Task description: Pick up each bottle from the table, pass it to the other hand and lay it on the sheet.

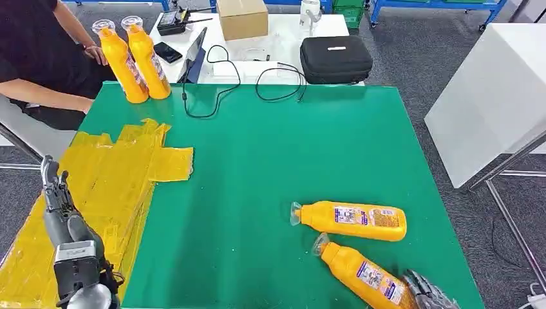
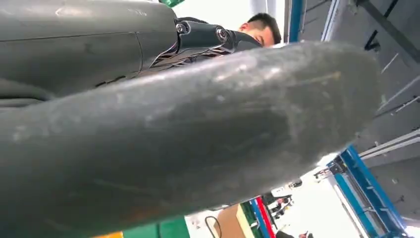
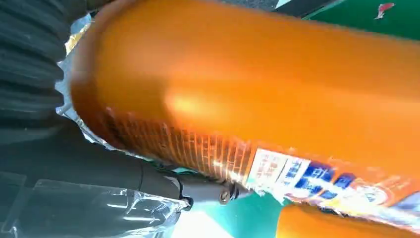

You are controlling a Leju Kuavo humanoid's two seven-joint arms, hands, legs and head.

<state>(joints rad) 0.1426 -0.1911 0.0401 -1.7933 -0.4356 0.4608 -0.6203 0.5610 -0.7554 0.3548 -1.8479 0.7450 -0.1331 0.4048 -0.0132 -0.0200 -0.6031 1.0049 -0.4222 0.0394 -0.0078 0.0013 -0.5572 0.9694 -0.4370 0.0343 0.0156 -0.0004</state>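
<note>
Two orange bottles lie on the green table (image 1: 290,148) at the front right. My right hand (image 1: 428,293) grips the nearer bottle (image 1: 364,267) at its base, and the bottle still rests on the table. In the right wrist view this bottle (image 3: 257,84) sits against my right hand (image 3: 124,173), with one finger curled under it. The other lying bottle (image 1: 353,220) is just beyond, cap to the left. Two more bottles (image 1: 122,61) (image 1: 149,58) stand upright at the far left corner. My left hand (image 1: 59,203) hovers empty over the yellow sheet (image 1: 109,167), fingers stretched out; its thick grey thumb (image 2: 198,139) looms in the left wrist view.
A person in black (image 1: 38,58) sits at the far left, next to the upright bottles. Behind the green table a white table holds a black case (image 1: 336,59), a cardboard box (image 1: 242,18), a tablet (image 1: 195,55) and cables (image 1: 219,90). A white table (image 1: 489,96) stands at the right.
</note>
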